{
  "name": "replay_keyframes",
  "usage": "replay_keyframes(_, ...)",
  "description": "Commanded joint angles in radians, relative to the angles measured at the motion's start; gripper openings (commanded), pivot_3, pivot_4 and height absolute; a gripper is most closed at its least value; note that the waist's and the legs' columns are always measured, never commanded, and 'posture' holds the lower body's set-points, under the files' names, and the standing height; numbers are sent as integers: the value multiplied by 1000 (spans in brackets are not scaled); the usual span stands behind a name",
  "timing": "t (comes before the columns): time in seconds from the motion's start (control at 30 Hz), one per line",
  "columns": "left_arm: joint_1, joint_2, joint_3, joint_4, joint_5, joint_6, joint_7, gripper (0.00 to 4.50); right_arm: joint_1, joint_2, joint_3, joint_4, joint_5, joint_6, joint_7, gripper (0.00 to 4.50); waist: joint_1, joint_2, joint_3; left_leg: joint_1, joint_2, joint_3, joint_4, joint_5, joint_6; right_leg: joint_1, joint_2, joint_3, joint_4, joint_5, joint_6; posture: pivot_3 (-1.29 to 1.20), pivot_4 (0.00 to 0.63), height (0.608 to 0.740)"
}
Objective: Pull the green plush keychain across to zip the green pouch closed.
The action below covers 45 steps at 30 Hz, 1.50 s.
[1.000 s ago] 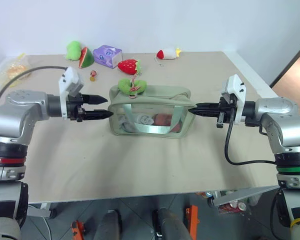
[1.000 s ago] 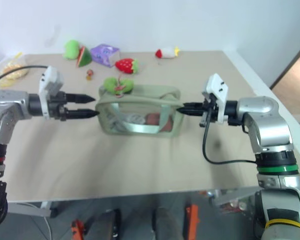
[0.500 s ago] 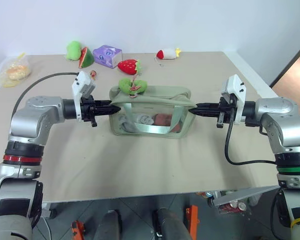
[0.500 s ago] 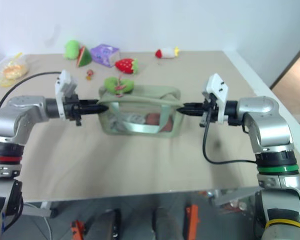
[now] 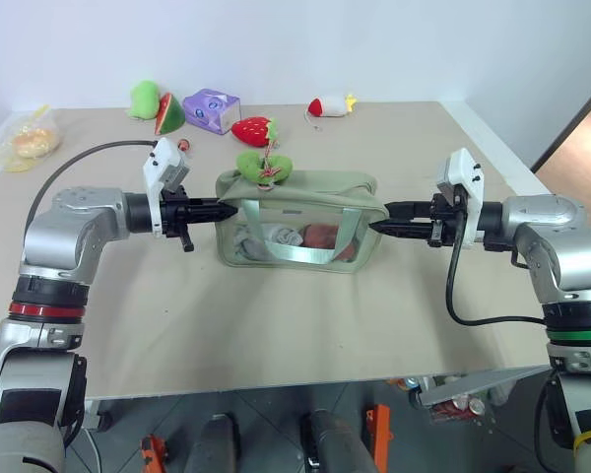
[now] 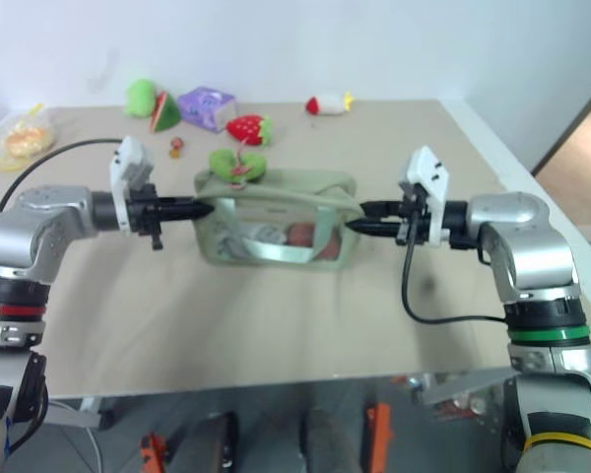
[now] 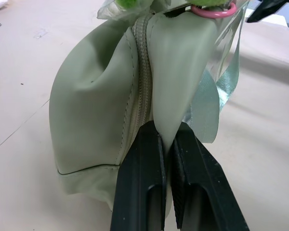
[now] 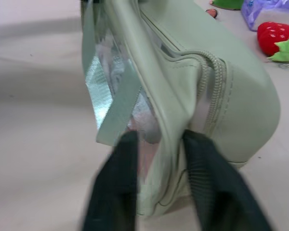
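The green pouch (image 5: 295, 212) lies mid-table with its clear side panel facing me and a green strap across it. On the pouch's top, at its left end, rests the green plush keychain (image 5: 261, 165) with its red string. From the left, my left gripper (image 5: 220, 209) is shut on the fabric at the pouch's left end; the left wrist view shows its fingers (image 7: 144, 163) pinching the fold beside the zip. At the pouch's right end my right gripper (image 5: 379, 218) is open, its fingers (image 8: 123, 159) apart on either side of that end (image 8: 216, 96).
Along the table's far side lie a green plush with a watermelon slice (image 5: 156, 103), a small purple box (image 5: 212, 108), a red plush strawberry (image 5: 254, 129) and a white and red plush (image 5: 330, 105). A clear bag (image 5: 25, 143) sits far left. The table's right edge (image 5: 517, 163) is close by.
My left gripper came in from the left and shut on the pouch's left end. My right gripper, shut at the right end before, has now opened.
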<state>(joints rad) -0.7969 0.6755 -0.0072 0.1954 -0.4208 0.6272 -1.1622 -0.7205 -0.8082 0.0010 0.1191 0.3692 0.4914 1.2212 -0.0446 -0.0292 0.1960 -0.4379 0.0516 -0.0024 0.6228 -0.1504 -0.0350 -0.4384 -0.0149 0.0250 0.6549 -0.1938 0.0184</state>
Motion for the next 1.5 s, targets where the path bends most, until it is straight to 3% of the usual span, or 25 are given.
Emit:
replay_keyframes(0.03, -2, 7, 4, -48, -3, -7, 5, 0, -42, -38, -46, 22, -8, -17, -15, 2951, 0, 0, 0, 0, 0, 0, 0, 0, 0, 0, 0, 0, 0, 0, 0, 0, 150, 740)
replay_keyframes(0.27, 5, 12, 9, -68, -8, 5, 10, 0, -183, -84, -81, 178, -73, -147, -87, 2951, 0, 0, 0, 0, 0, 0, 0, 0, 0, 0, 0, 0, 0, 0, 0, 0, 150, 740)
replay_keyframes(0.43, 13, 15, 11, -77, -10, 9, 11, 0, -328, 1, -50, 224, -85, -224, -123, 2951, -4, 0, 0, 1, 0, 1, -1, 0, 0, -1, 0, 1, 0, 0, 0, 0, 150, 740)
replay_keyframes(0.8, 22, 11, 16, -97, -17, 14, 26, 0, -428, 171, 192, 260, -306, -489, -97, 2951, -1, 1, 0, -1, 0, 2, -1, 0, 0, -2, 0, 1, 0, 0, 1, 0, 150, 740)
replay_keyframes(1.5, 37, 10, 22, -112, -34, 21, 52, 0, -524, 331, 278, 362, -391, -677, -6, 2951, -1, 1, 0, -1, 1, 1, -1, 0, 0, -2, 1, 1, 1, 0, 0, 0, 150, 740)
